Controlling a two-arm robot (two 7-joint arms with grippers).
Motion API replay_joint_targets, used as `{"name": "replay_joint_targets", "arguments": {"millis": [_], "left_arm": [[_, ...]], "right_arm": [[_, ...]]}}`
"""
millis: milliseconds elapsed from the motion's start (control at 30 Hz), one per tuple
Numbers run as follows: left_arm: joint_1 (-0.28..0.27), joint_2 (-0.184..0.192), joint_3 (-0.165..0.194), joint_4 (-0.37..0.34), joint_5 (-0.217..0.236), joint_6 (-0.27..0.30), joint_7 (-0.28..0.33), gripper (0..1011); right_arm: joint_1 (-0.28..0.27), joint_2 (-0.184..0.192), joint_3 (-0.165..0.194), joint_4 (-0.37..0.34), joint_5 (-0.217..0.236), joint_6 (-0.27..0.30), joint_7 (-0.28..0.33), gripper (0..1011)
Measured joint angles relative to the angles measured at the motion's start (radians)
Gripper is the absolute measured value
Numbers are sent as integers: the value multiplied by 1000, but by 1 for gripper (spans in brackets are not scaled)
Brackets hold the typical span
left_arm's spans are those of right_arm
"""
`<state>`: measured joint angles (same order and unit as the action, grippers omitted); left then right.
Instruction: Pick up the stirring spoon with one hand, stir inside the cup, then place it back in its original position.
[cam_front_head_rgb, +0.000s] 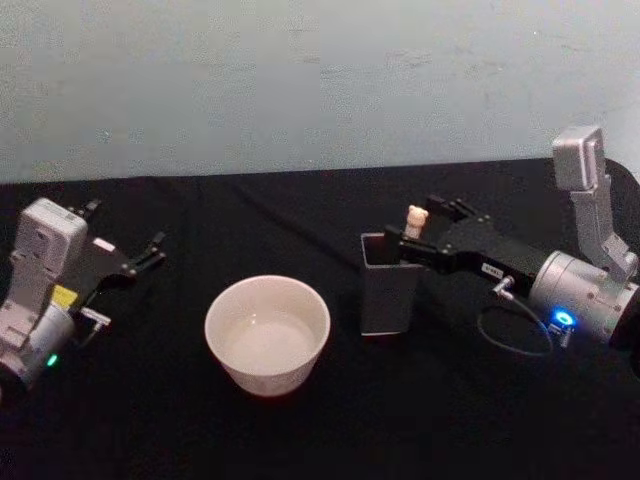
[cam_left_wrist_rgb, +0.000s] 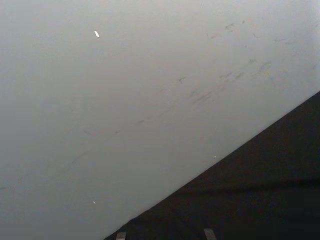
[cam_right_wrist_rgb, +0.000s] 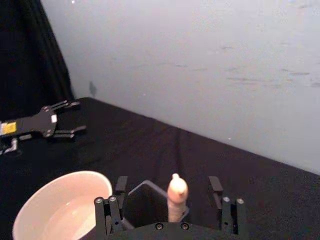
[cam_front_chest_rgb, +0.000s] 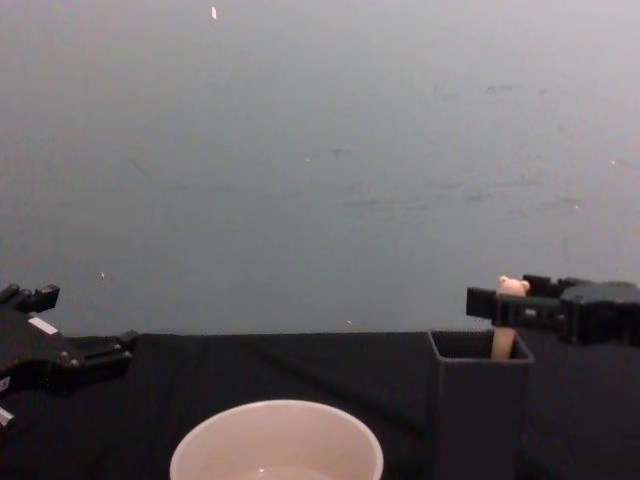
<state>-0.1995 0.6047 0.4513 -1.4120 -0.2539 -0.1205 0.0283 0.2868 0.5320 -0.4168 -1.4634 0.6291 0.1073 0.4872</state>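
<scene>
The beige bear-topped stirring spoon (cam_front_head_rgb: 416, 218), upright in the dark grey square holder (cam_front_head_rgb: 388, 288) at centre right, is bracketed by the right hand (cam_right_wrist_rgb: 170, 186), fingers spread, ungripped, apparently lined up for a grasp. The left hand (cam_front_head_rgb: 150, 251) is parked open at far left, away from the cream round cup (cam_front_head_rgb: 267, 333).

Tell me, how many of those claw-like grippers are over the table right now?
2. The left gripper hangs open at the table's left side, away from the cup. The right gripper is open around the stirring spoon standing in the dark holder box.

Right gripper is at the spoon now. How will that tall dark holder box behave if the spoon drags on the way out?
The holder box stands tall on a narrow base, so a sideways drag could probably tip it. The stirring spoon looks slim and light; a straight lift likely clears. The right gripper is open around the handle. The cup beside it looks steadier.
</scene>
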Motion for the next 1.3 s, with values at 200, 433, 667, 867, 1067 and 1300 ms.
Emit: {"name": "replay_joint_targets", "arguments": {"millis": [200, 433, 667, 867, 1067, 1300], "left_arm": [[0, 0, 0, 0, 0, 0, 0, 1001], [0, 0, 0, 0, 0, 0, 0, 1001], [0, 0, 0, 0, 0, 0, 0, 1001], [0, 0, 0, 0, 0, 0, 0, 1001], [0, 0, 0, 0, 0, 0, 0, 1001], [0, 0, 0, 0, 0, 0, 0, 1001]], "right_arm": [[-18, -33, 41, -11, -2, -54, -62, 1000], [-41, -120, 127, -18, -38, -178, -213, 1000], [-32, -179, 137, 65, -213, -245, -404, 1000], [-44, -185, 114, 132, -312, -245, -462, 1000], [-68, -191, 106, 176, -361, -235, -480, 1000], [-78, -202, 113, 197, -380, -210, -484, 1000]]}}
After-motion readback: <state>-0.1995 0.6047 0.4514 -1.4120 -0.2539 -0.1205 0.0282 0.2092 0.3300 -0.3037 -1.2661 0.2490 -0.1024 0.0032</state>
